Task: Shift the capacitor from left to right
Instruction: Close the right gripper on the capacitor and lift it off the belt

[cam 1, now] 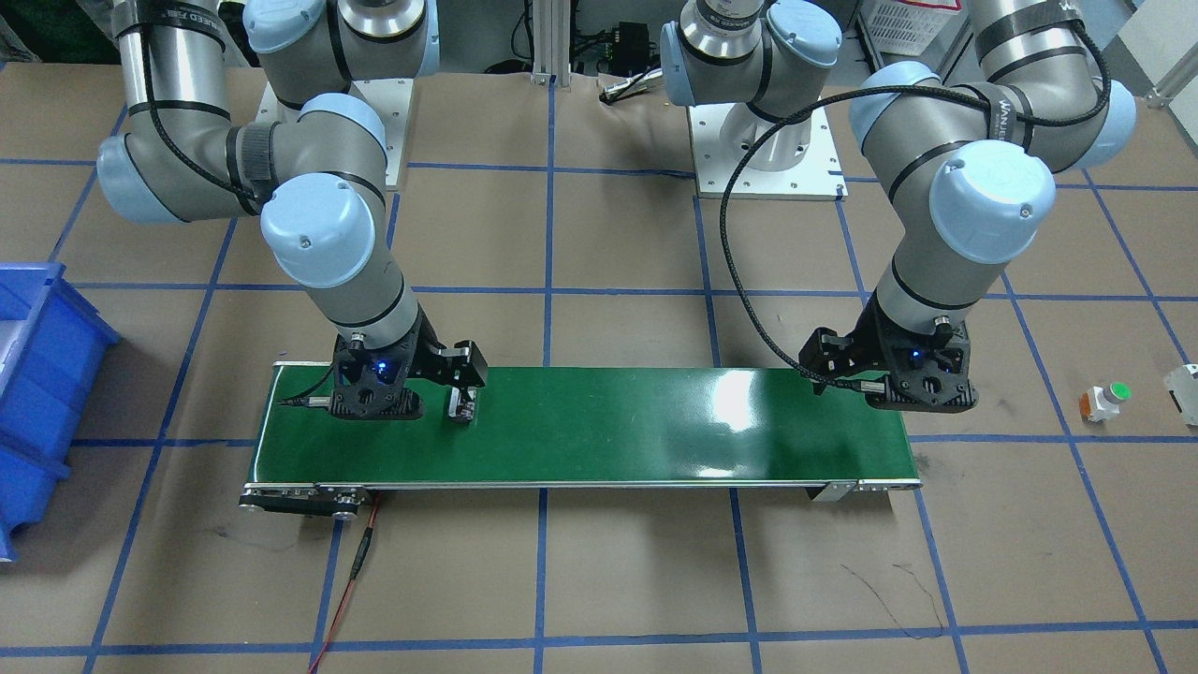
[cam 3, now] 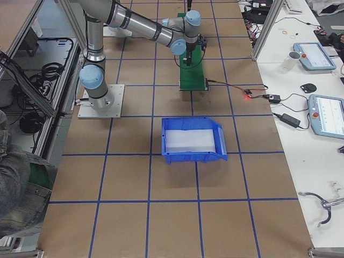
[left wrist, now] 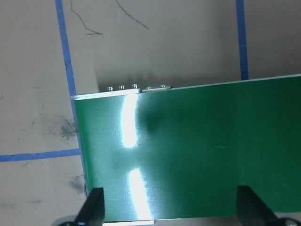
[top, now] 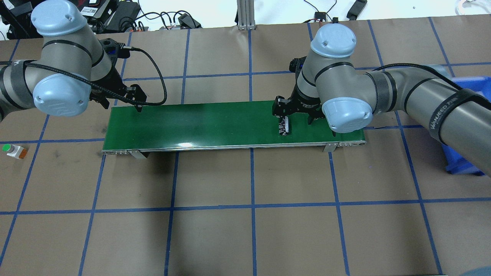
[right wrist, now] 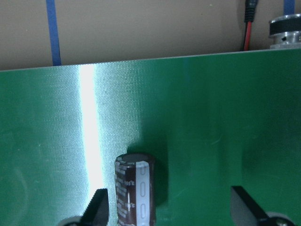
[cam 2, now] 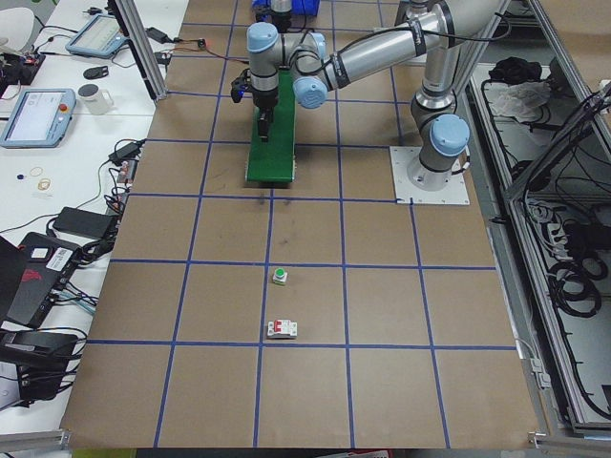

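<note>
The capacitor (top: 284, 125), a small dark cylinder with a pale stripe, lies on the green conveyor belt (top: 215, 122) towards its right end. My right gripper (top: 295, 117) is open and low over the belt. In the right wrist view the capacitor (right wrist: 135, 188) sits between the fingertips, close to the left finger (right wrist: 96, 209) and apart from the other. It also shows in the front-facing view (cam 1: 460, 404). My left gripper (top: 121, 103) is open and empty over the belt's left end (left wrist: 188, 155).
A blue bin (cam 3: 193, 140) stands on the table beyond the belt's right end. A green-capped bottle (top: 13, 150) and a white boxy component (cam 2: 281, 329) sit on the table past the belt's left end. A red cable (cam 1: 351, 580) runs from the belt's right end.
</note>
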